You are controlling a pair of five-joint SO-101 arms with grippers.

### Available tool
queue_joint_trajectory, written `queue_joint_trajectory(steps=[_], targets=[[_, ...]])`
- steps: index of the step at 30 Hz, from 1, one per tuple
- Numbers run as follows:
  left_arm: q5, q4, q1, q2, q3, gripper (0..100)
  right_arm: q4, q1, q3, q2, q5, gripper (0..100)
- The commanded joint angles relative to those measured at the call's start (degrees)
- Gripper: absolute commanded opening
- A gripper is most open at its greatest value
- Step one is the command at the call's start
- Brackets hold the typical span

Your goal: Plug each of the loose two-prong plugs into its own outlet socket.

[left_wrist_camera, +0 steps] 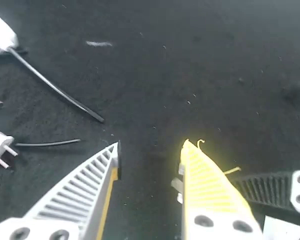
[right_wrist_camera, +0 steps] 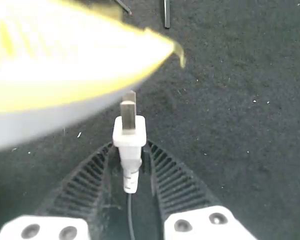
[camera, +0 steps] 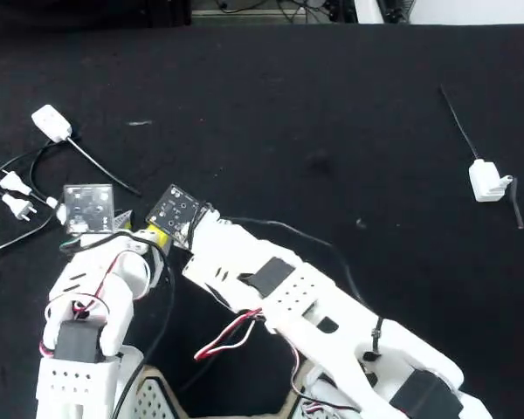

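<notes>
Right tool (right_wrist_camera: 130, 150) clamped on a white plug (right_wrist_camera: 129, 137), prongs pointing forward, over the tabletop (camera: 332, 131). Left tool (left_wrist_camera: 151, 145) half open, empty, just beside it. Plug picked, insertion pending, I judge; next I need prongs squared to a socket, maybe a white block at the left

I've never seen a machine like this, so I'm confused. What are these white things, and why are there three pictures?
They are two robot arms side by side at a black table. One picture looks down from above. The other two come from a camera on each arm's wrist. The left gripper is open and holds nothing. The right gripper pinches a white two-prong plug. More plugs with wires lie at one side of the table, a small white box at the other.
</notes>
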Motion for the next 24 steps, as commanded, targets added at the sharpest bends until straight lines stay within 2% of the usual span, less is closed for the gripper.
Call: queue_joint_trajectory(steps=[1, 13, 24], targets=[[-1.93, -0.88, 2.15, 1.14, -0.57, 20, 0.26, -1.05, -1.54, -3.38, -0.44, 1.1], [-2.11, -1.32, 2.07, 1.67, 1.36, 20, 1.85, -1.14, 4.18, -17.36, -2.37, 1.1], [-2.11, -1.32, 2.07, 1.67, 2.33, 20, 3.43, -1.23, 6.29, -24.22, -4.40, 1.1]])
